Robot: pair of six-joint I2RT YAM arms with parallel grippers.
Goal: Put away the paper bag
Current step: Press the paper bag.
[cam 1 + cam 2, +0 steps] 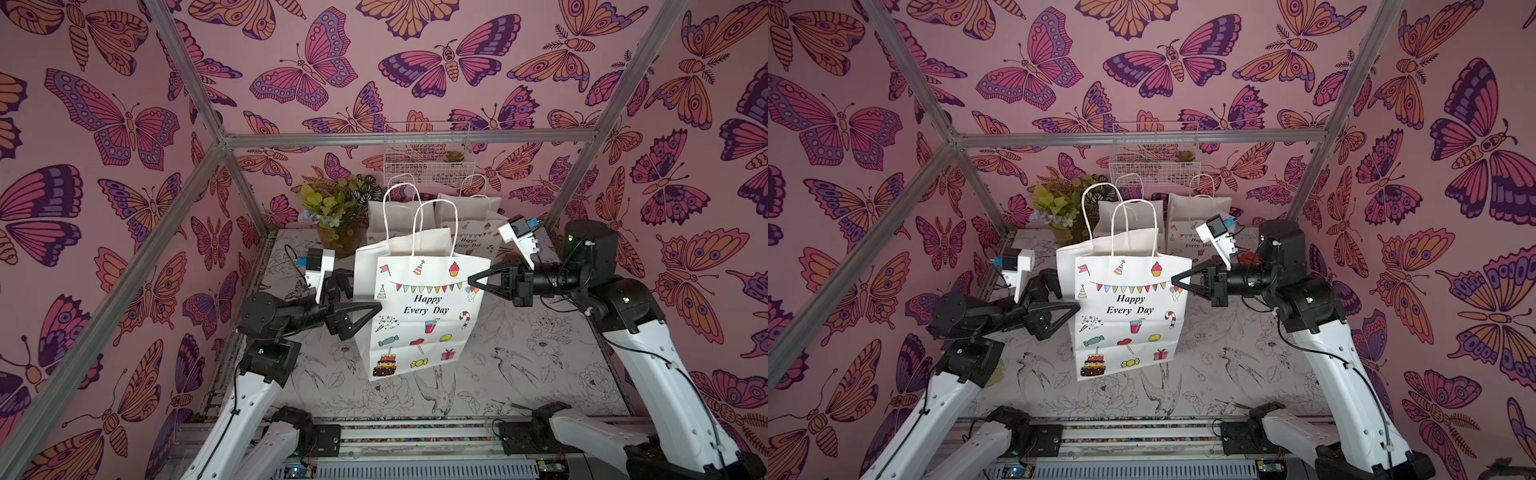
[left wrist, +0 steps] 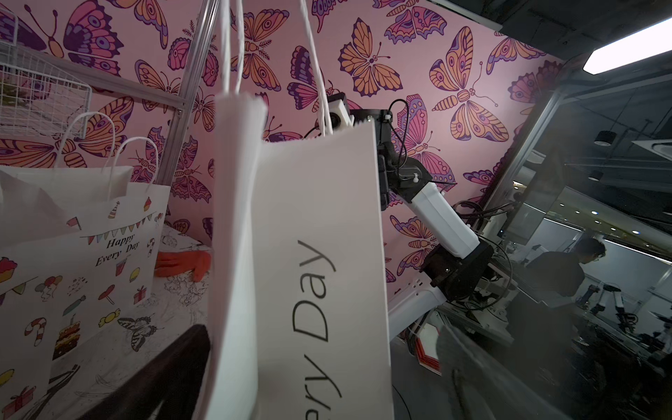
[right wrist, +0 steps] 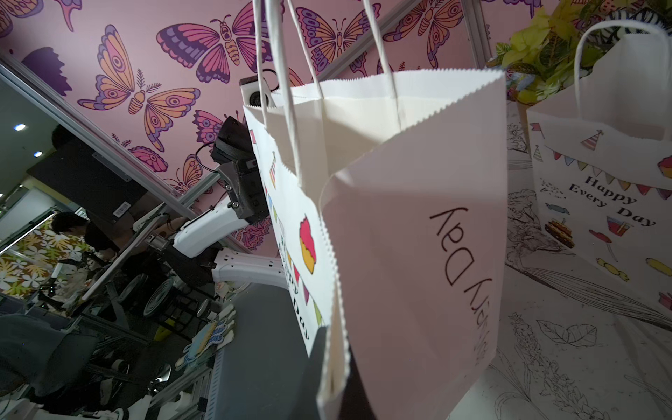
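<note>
Bag [image 1: 419, 316] was upright over the middle of the table [image 1: 540, 357], and its base hung clear of it. Your right gripper [image 1: 473, 284] was pinched shut on its upper right edge. Your left gripper [image 1: 365, 291] gaped wide, straddling the left side without clamping. On that single pinch of thin paper, I'd judge the edge could tear or slip, and the bag swing or fall. Its front read "Happy Every Day"; no brand showed.
</note>
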